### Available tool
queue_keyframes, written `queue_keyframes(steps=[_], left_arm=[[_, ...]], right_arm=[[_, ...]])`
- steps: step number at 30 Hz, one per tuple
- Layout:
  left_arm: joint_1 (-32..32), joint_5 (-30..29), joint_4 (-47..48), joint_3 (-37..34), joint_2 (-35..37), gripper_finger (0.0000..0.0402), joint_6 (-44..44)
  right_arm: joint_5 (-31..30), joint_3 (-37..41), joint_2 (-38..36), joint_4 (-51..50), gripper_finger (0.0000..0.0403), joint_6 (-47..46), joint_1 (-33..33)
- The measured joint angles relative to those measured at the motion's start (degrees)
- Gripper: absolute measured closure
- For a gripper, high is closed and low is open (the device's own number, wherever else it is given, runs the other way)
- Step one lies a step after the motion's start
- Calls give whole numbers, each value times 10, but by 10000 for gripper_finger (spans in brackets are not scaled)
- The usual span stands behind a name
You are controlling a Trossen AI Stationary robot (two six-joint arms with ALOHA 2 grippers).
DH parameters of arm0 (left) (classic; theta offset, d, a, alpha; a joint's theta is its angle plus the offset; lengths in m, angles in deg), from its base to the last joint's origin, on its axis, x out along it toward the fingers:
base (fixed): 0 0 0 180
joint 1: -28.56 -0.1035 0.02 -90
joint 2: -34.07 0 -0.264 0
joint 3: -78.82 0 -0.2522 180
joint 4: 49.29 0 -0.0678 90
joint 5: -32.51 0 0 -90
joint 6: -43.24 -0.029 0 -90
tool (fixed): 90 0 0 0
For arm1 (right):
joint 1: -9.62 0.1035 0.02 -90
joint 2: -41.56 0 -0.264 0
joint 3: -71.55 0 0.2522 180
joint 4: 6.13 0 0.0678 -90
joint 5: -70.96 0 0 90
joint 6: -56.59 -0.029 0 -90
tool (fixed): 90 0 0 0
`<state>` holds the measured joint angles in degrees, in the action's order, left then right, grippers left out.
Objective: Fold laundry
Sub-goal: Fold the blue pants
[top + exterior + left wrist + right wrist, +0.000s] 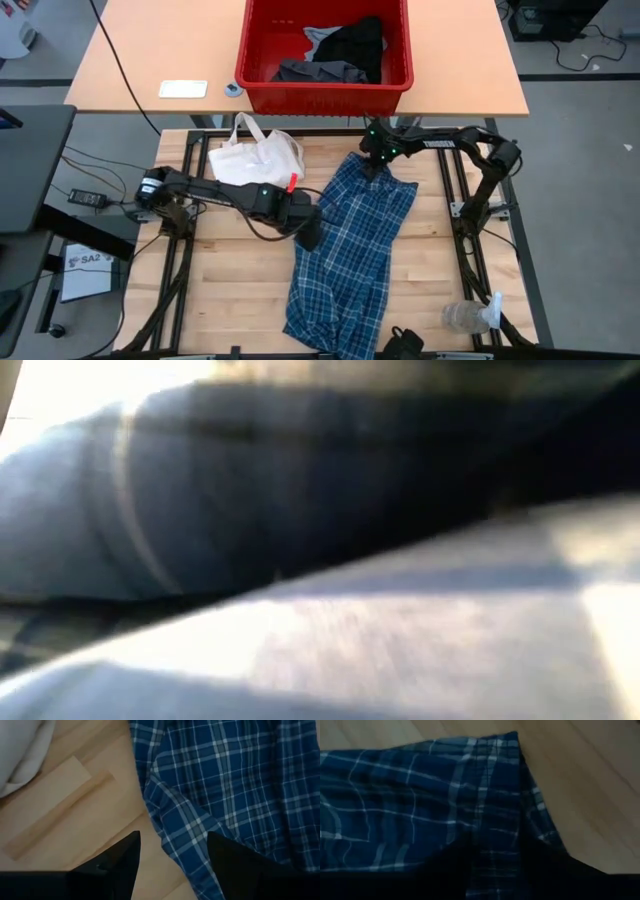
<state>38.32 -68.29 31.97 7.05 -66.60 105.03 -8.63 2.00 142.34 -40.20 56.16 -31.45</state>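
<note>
The plaid garment (350, 250) is light and limp; hems grip best. Left gripper (172, 865) gapes empty beside it; right gripper (378, 165), at its bin-side edge, cannot be read.

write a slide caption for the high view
The right gripper meets a blue plaid garment spread on the wooden table below a red bin.

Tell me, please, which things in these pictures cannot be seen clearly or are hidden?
- Low view: a blurred blue cloth fills the picture; the table and arms behind it are hidden.
- High view: the clothes in the red bin are piled; how many cannot be told.
- High view: the plaid garment is cut off at the bottom edge.
- Right wrist view: the right gripper is dark against the plaid.
</note>
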Motion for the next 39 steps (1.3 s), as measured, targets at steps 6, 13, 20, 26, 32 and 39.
queue_keyframes(steps=[6,13,20,26,32,39], left_arm=[[0,-19,9,0,14,167,15],[-8,-26,14,0,15,167,15],[-7,-26,14,0,14,167,16],[-10,-29,13,0,14,167,19],[-10,-29,13,0,14,167,32],[-10,-29,13,0,14,167,37]], right_arm=[[-32,-3,-31,-22,243,2,2],[-30,-2,-29,-16,242,2,-10],[-21,-2,-19,-2,227,0,-30],[17,-2,13,-8,221,2,-37],[36,-2,18,-7,235,2,-32],[81,-1,0,-13,242,-9,-32]])
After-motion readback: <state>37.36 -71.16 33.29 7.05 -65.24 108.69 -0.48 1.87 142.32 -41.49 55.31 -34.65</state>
